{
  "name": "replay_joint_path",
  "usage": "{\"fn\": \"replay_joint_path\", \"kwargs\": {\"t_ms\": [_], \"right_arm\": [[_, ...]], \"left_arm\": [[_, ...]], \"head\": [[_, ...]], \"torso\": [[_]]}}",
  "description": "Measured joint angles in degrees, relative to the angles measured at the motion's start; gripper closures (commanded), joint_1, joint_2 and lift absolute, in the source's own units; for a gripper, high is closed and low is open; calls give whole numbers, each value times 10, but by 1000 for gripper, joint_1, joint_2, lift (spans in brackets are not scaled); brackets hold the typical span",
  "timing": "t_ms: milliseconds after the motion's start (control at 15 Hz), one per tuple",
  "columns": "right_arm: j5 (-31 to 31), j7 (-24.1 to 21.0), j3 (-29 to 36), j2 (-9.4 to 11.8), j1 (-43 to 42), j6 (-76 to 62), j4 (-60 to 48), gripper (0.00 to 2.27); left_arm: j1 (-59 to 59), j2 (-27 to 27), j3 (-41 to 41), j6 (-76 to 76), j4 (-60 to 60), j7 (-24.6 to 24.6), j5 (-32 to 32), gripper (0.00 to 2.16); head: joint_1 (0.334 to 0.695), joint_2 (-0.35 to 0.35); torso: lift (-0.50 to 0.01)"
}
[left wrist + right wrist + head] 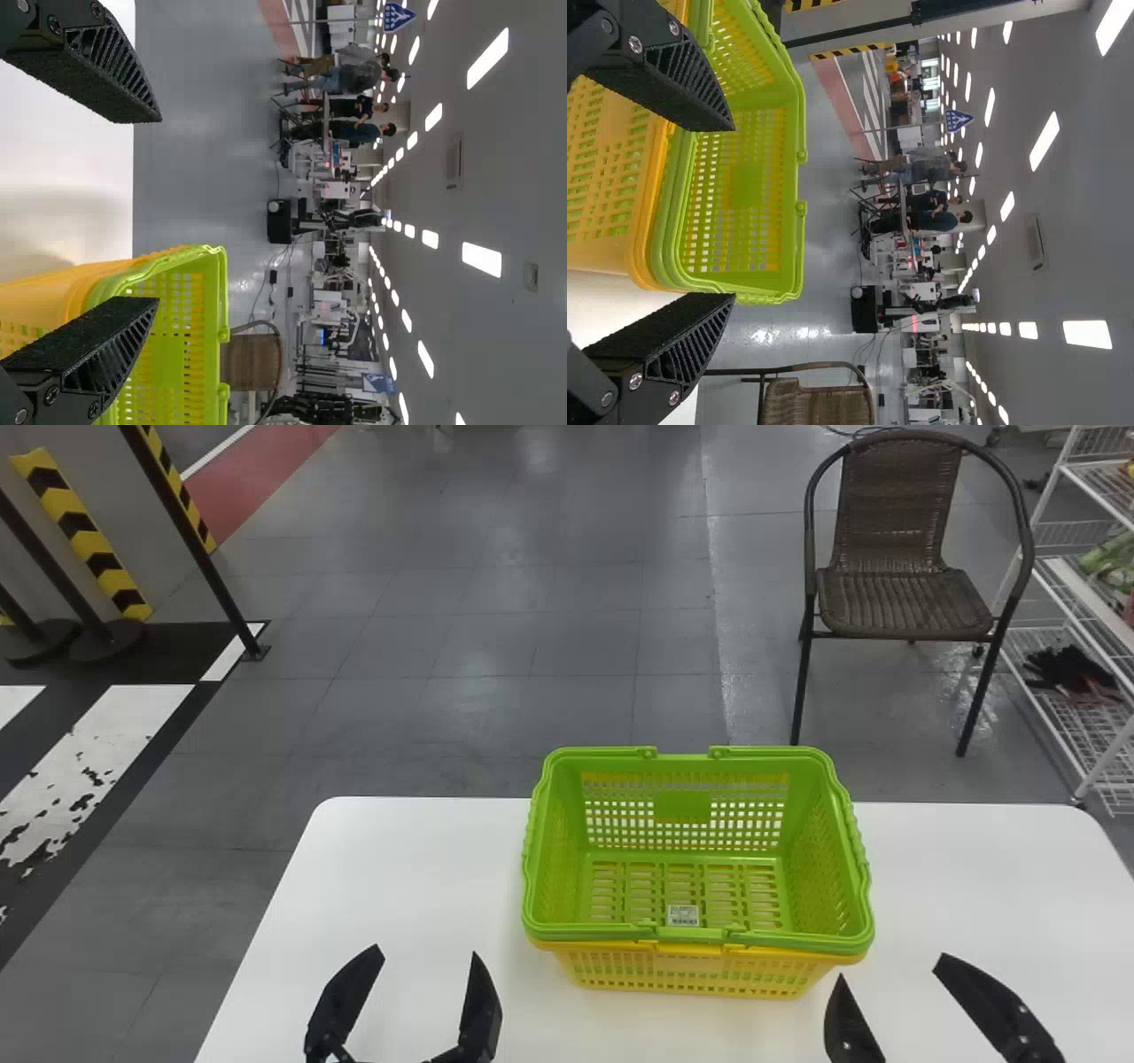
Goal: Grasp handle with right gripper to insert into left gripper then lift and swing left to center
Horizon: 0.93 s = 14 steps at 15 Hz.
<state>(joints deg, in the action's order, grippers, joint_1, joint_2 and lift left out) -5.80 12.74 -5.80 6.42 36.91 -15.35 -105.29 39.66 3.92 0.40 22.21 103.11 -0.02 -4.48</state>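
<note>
The green basket [558, 841] sits inside the yellow basket [687, 963], and the pair stands upright on the white table [425, 868], near its middle in the head view. The green basket's near handle [691, 934] lies folded down along the rim. A small white label [683, 915] is on the floor of the green basket. The left gripper [425, 951] is over the near part of the table, to the left of the baskets, its two fingers spread wide with nothing held between them. The right gripper [890, 966] is by the baskets' near right corner, also wide open and holding nothing; its inner finger is near that corner and its outer one is farther to the right. Both grippers come in from the bottom edge of the head view, well apart from each other. Past the table's far edge, to the right, a brown wicker chair [904, 602] stands on the grey floor [496, 620], with a white wire rack [1094, 611] beside it. Dark posts [188, 540] stand off to the far left, near yellow and black striping.
</note>
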Motion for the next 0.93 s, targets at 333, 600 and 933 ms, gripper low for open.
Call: {"fn": "replay_joint_path", "kwargs": {"t_ms": [333, 600, 933], "right_arm": [[0, 0, 0, 0, 0, 2, 0, 157], [0, 0, 0, 1, -1, 4, 0, 161], [0, 0, -1, 1, -1, 5, 0, 161]], "left_arm": [[-1, 0, -2, 1, 2, 13, 1, 73], [-5, 0, -9, 14, 10, 47, 14, 93], [-27, 1, 10, -75, 46, -8, 15, 137]], "head": [[695, 164], [695, 175], [695, 159]], "torso": [[0], [0], [0]]}}
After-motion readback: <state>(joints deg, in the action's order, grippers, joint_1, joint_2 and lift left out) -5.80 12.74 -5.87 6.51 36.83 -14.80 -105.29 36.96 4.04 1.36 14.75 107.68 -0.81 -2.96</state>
